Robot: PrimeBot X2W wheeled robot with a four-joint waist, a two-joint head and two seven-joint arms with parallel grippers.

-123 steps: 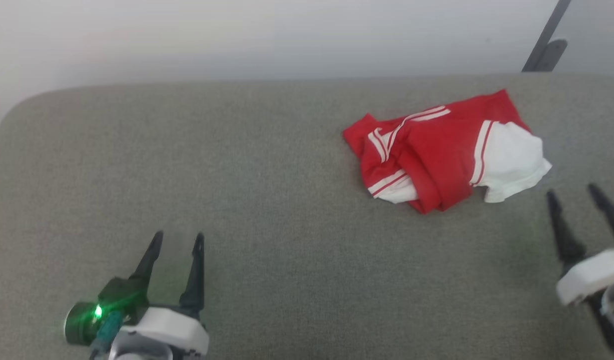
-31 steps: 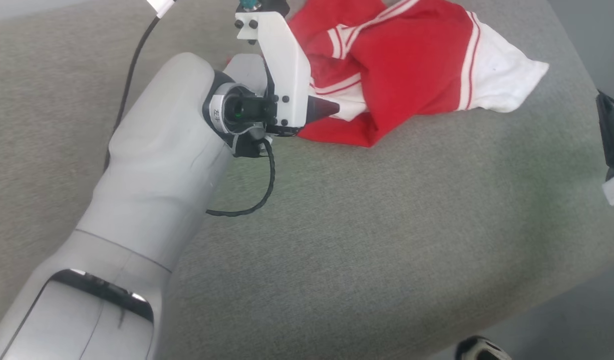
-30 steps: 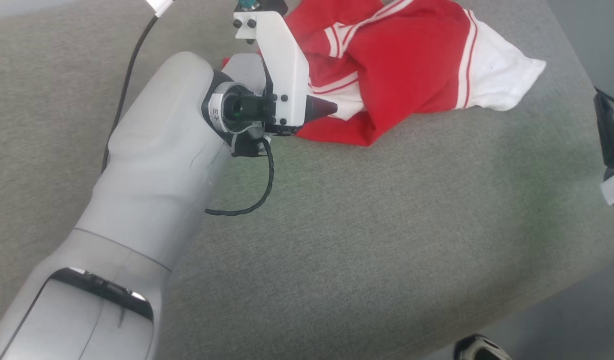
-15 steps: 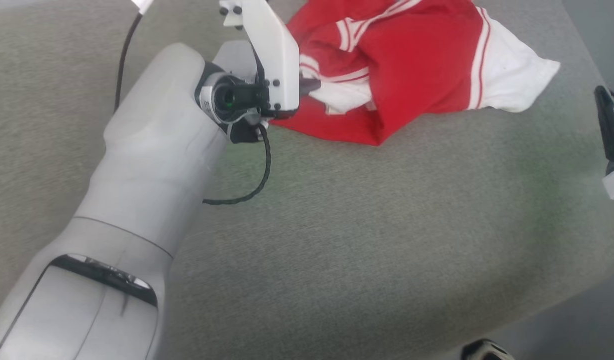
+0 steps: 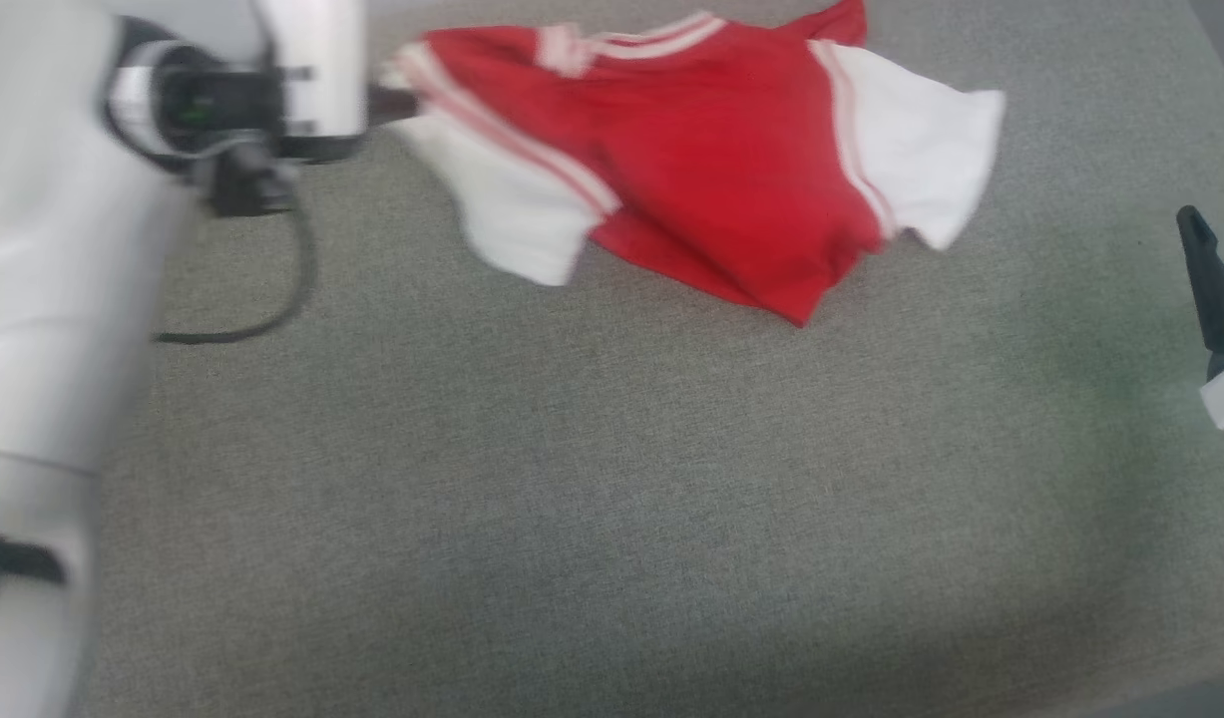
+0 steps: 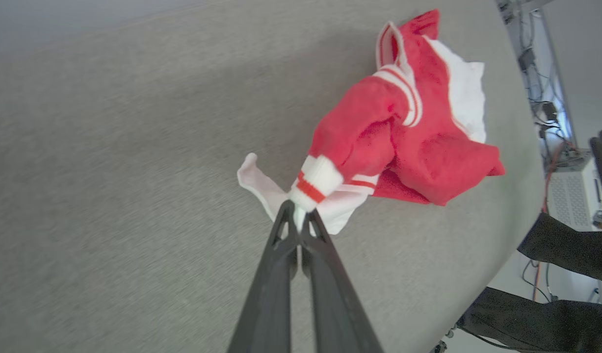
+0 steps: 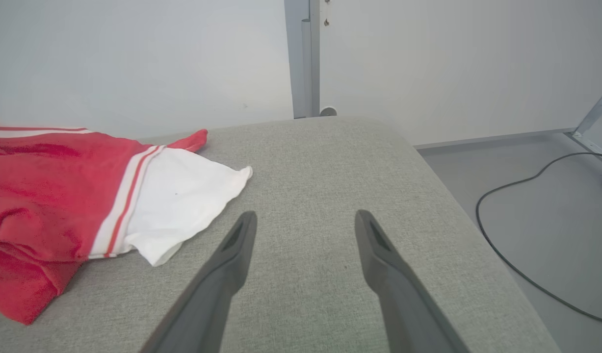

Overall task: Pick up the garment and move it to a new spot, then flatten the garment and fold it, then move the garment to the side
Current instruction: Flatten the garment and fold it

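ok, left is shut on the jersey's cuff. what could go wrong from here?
1. Left gripper pinches only the tip of the striped cuff; that thin hold may slip under the load.
2. Most of the jersey lies bunched on the pad; pulling one corner may twist it further and make flattening harder.
3. Right gripper is open, apart from the cloth, so nothing backs up the grip; the jersey sits near the pad's edge and could slide off.
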